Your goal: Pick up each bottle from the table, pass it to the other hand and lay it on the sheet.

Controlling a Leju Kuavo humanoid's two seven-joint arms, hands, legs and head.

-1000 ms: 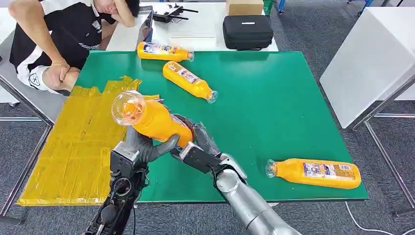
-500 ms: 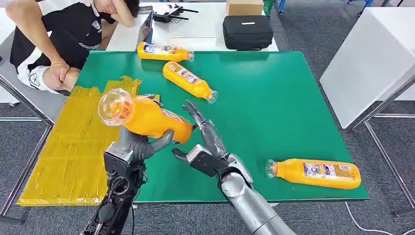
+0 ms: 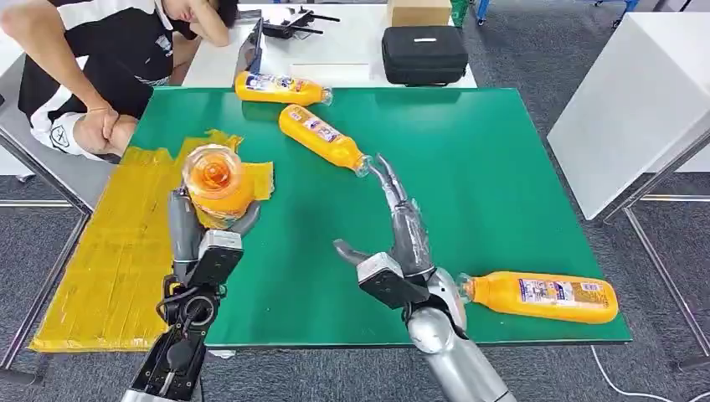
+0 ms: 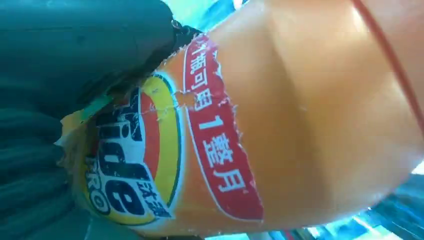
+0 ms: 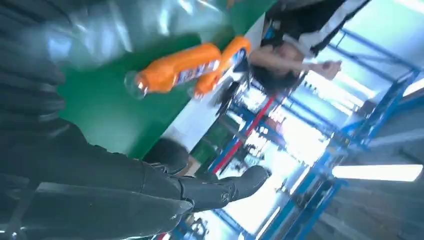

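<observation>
Head view: bottle (image 3: 215, 182) within left fingers (image 3: 179, 230).

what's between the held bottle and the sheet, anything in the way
Nothing visible. The left hand holds the bottle well above the sheet's right part, and the sheet beside it lies bare.
</observation>
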